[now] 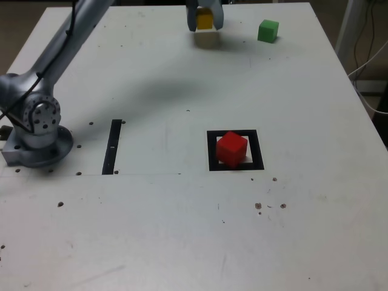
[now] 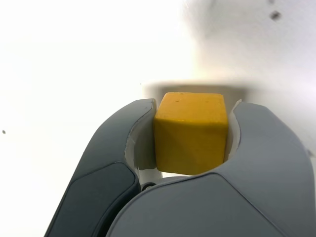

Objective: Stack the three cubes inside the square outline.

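My gripper [image 1: 205,19] is at the far edge of the table, shut on the yellow cube [image 1: 205,20], which hangs just above the tabletop with its shadow beneath. The wrist view shows the yellow cube [image 2: 191,132] clamped between both fingers [image 2: 123,148]. The red cube [image 1: 231,148] sits inside the black square outline [image 1: 212,151], slightly turned. The green cube [image 1: 268,31] rests on the table to the exterior view's right of the gripper, apart from it.
The arm's base [image 1: 36,136] stands at the exterior view's left edge. A narrow black strip [image 1: 111,147] lies between the base and the outline. Cables [image 1: 370,54] hang off the table's right side.
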